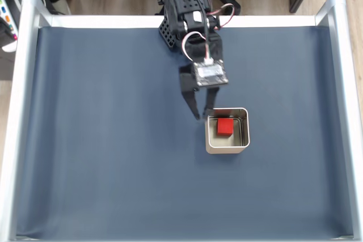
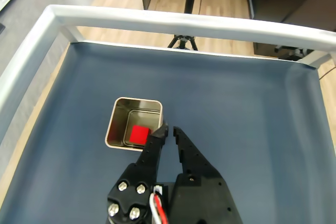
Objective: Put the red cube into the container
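a dark blue counter [image 1: 113, 157] with raised pale metal rails [image 1: 20, 111] on its sides fills the fixed view. near its middle sits a square silvery tin [image 1: 227, 147] with rounded corners. the red cube [image 1: 225, 126] rests on the tin's pale floor, toward the wall nearest the arm, and nothing is gripping it. the wrist view shows the same: the cube [image 2: 139, 134] lies inside the tin [image 2: 117, 125], close to the wall beside the tool.

the black tool [image 1: 204, 113] hangs just beside the tin's near rim, its two fingers fully shut, holding nothing. in the wrist view the tool [image 2: 170, 130] sits at the tin's right wall, one tip overlapping the rim in the picture; whether it touches the metal cannot be told.

the cube appears already placed, so the step in hand is likely the retreat. doing it well means lifting straight up before any sideways travel, since the thin-walled tin looks light and a brushing finger could push or tip it.

there is plenty of open blue counter on every side of the tin. the rails stand well apart from the tool, and the arm's base [image 1: 181, 4] sits at the far edge.
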### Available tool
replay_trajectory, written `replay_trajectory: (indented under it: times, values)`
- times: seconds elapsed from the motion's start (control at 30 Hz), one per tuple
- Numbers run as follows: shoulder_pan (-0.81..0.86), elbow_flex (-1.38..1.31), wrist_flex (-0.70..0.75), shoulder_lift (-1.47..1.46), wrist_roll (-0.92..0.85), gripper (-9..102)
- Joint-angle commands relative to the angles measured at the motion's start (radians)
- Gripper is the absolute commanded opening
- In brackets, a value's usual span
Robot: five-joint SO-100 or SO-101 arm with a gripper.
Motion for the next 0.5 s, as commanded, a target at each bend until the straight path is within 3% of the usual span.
replay_trajectory:
  times: [0.0,0.47]
  values:
    - [0.038,0.072,-0.028,0.117,-0.015,0]
    - [0.094,0.535,-0.094,0.522,0.012,0]
